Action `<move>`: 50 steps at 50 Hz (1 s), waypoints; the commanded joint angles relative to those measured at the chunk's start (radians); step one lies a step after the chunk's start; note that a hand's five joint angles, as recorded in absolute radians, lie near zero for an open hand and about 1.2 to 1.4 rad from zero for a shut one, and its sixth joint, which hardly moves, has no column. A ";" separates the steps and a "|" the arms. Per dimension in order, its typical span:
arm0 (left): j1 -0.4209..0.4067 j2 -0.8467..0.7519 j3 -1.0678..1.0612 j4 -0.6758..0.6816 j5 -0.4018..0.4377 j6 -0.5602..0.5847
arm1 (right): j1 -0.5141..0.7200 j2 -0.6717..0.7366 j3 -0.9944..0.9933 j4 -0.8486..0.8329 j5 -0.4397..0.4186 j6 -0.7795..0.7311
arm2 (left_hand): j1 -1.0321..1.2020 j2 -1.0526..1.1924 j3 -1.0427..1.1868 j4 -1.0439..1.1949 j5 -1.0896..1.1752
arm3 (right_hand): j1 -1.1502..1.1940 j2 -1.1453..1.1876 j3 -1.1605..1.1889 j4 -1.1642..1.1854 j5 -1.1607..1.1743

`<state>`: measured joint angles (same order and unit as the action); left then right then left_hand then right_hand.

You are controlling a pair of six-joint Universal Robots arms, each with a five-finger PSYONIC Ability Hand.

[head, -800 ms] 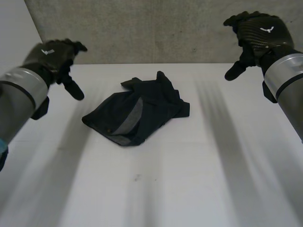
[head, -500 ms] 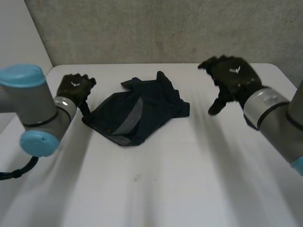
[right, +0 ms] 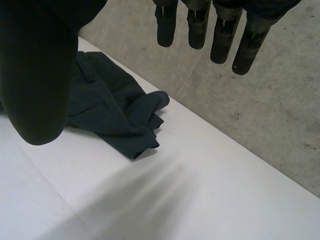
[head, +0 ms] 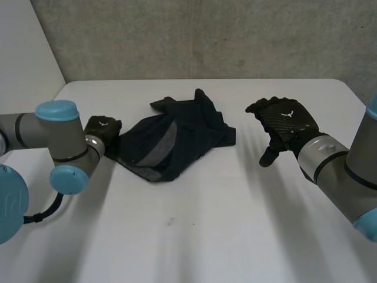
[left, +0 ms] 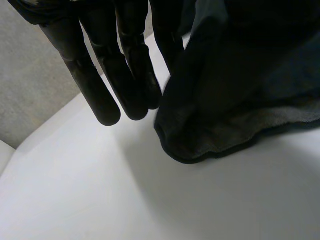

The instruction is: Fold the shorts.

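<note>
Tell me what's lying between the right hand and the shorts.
Nothing. In the head view the stretch of white table between the right hand and the shorts is bare, and likewise in the right wrist view.

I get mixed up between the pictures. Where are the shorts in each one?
Head view: shorts mid-table, between the left hand and right hand.
Left wrist view: shorts right beside the left hand's fingertips.
Right wrist view: shorts partly behind the right hand's thumb.
Shared landmark: the white table.
</note>
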<state>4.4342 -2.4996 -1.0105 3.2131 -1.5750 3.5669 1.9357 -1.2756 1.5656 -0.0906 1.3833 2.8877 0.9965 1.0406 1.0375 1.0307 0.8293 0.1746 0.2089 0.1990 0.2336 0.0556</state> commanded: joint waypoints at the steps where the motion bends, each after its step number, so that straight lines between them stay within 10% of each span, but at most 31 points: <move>1: 0.004 -0.002 0.023 -0.047 -0.010 0.000 | 0.000 0.001 0.007 0.000 0.002 -0.042 | 0.400 0.356 0.359 0.366 0.392 | 0.000 -0.034 -0.024 -0.059 -0.056; 14: 0.134 0.206 0.153 0.131 -0.188 -0.008 | 0.013 0.001 0.005 0.002 0.002 -0.042 | 0.400 0.356 0.359 0.366 0.392 | 0.000 -0.034 -0.024 -0.059 -0.056; 39: -0.570 0.104 -0.005 0.258 0.006 -0.112 | 0.002 -0.011 -0.007 0.003 0.031 -0.031 | 0.400 0.356 0.359 0.366 0.392 | 0.000 -0.034 -0.024 -0.059 -0.056; 43: -0.616 0.106 -0.045 0.255 0.000 -0.109 | 0.002 -0.011 -0.013 0.003 0.079 -0.025 | -0.377 -0.421 -0.418 -0.411 -0.384 | 0.000 -0.034 -0.024 -0.059 -0.056; 50: -0.569 0.246 -0.117 0.254 -0.005 -0.109 | 0.000 -0.010 -0.026 0.006 0.094 -0.025 | -0.522 -0.566 -0.563 -0.556 -0.529 | 0.000 -0.034 -0.024 -0.059 -0.056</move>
<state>3.8177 -2.3712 -1.0658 3.4682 -1.5749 3.4570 1.9361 -1.2867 1.5492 -0.0867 1.4605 2.8619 0.4689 0.4854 0.4925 0.4789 0.2988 0.1746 0.2089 0.1991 0.2339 0.0555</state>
